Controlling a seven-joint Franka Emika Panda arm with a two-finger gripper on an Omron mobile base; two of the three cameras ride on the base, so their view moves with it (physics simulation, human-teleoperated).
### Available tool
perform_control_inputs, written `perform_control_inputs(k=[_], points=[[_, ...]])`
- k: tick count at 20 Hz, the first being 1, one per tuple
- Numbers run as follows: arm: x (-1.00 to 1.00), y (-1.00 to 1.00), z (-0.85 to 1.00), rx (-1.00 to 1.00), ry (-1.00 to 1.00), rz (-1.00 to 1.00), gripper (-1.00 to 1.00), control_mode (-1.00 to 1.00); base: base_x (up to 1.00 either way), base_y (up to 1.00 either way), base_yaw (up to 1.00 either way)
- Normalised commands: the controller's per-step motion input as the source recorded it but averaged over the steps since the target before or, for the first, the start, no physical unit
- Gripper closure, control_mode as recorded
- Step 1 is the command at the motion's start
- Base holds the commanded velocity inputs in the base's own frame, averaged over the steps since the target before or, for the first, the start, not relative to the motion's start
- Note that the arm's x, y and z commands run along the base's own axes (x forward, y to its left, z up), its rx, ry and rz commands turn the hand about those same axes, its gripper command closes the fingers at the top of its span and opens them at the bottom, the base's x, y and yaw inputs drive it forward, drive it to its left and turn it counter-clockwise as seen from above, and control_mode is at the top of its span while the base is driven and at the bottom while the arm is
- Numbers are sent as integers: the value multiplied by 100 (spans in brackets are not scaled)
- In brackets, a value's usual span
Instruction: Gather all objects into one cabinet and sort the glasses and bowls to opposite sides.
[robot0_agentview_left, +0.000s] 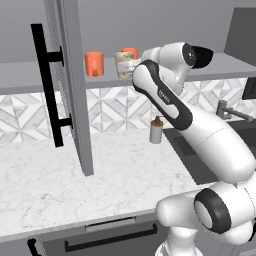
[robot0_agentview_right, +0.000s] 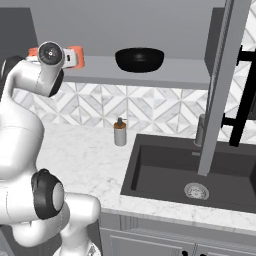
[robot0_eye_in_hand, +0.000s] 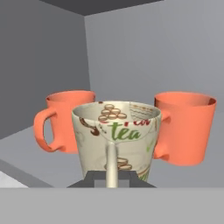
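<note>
Mug: as you look along the hand, the cream mottled mug (robot0_eye_in_hand: 116, 140) stands upright, its long axis vertical, mouth up, handle pointing straight back at the camera; it sits on the grey shelf (robot0_agentview_left: 30, 75) of the cabinet.
Cups: you have one orange cup (robot0_eye_in_hand: 65, 120) behind the mug to its left, handle out to the left, and the other orange cup (robot0_eye_in_hand: 183, 127) behind it to the right, handle toward the mug; both upright.
Gripper: the gripper (robot0_eye_in_hand: 111, 177) has its jaws drawn together on the mug's handle, dark tips either side of it.
Arm: from the left base view you see the arm (robot0_agentview_left: 200, 135) reaching up and forward from the lower right, wrist bent at shelf height toward the mug.
Bowl: the black bowl (robot0_agentview_right: 139, 59) rests on the same shelf, upright, well apart from the cups, on the sink side.
Door: the cabinet door (robot0_agentview_left: 70, 85) stands swung out, its black bar handle (robot0_agentview_left: 47, 82) vertical.
Counter: the soap dispenser (robot0_agentview_right: 120, 132) stands beside the sink (robot0_agentview_right: 165, 172).
</note>
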Motion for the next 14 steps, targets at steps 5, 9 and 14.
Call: perform_control_inputs(k=[5,9,14], points=[[31,9,0,0,0,0,100,-100,0,0,0],[24,15,-7,0,0,0,100,-100,0,0,0],[16,8,-28,0,0,0,100,-100,0,0,0]])
